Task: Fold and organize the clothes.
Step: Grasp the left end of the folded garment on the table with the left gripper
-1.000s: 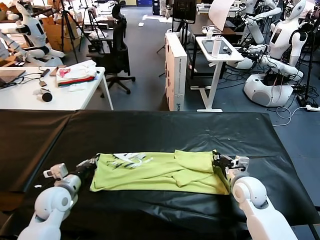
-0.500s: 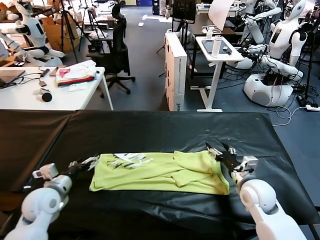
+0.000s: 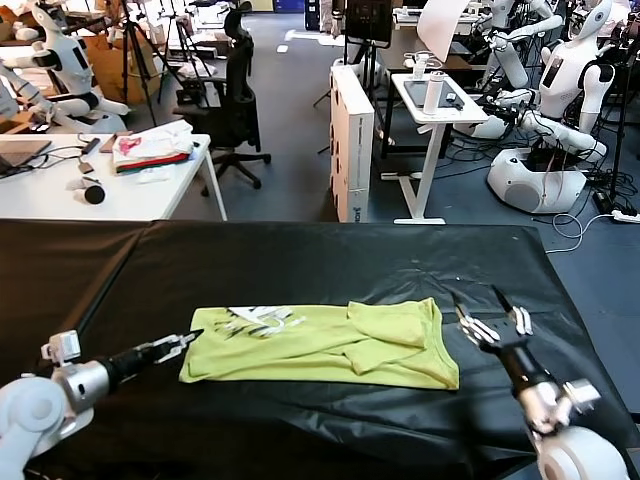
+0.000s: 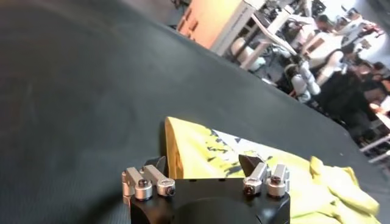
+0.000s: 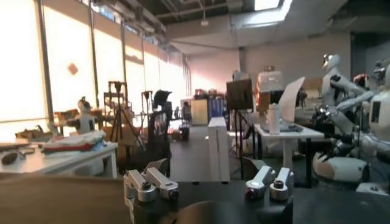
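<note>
The clothes, one lime yellow-green T-shirt [image 3: 320,345] with a whitish print near its left end, lie folded into a long flat band on the black-covered table [image 3: 330,260]. My left gripper [image 3: 182,343] is open just off the shirt's left edge and holds nothing. In the left wrist view the shirt [image 4: 256,167] lies beyond the spread left gripper [image 4: 204,165]. My right gripper [image 3: 488,310] is open and raised to the right of the shirt's bunched right end. The right wrist view shows the open right gripper [image 5: 205,165] facing the room, with the shirt out of sight.
A white desk [image 3: 60,195] behind the table on the left carries a white, pink and red fabric pile [image 3: 150,145]. An office chair [image 3: 235,90], a white cabinet [image 3: 352,140], a small white table [image 3: 435,100] and other robots [image 3: 560,90] stand farther back.
Both grippers opened and let go of the shirt's ends. The left one drew back to the left; the right one lifted and moved off to the right. The shirt stays flat.
</note>
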